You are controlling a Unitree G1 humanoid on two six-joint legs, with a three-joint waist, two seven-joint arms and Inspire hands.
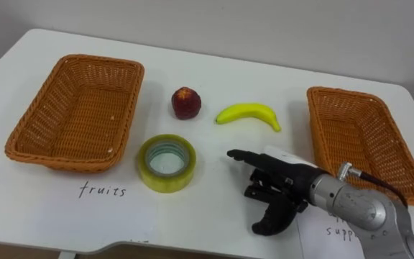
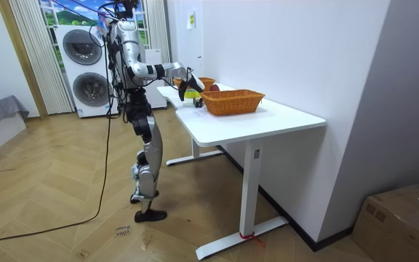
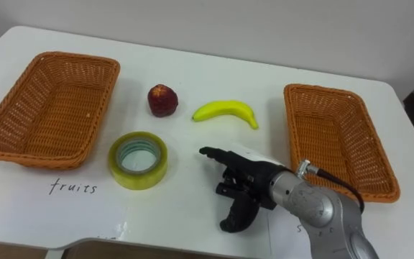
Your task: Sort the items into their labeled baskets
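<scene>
Your right hand (image 1: 282, 183) hovers empty, fingers loosely spread, around the black stapler. Close on it, then carry it into the right basket (both stand empty).

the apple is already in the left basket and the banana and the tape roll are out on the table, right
Not quite. The apple is not in the left basket; it lies on the table beside that basket, as the left eye view shows. The banana and the tape roll are out on the table, as you said.
</scene>
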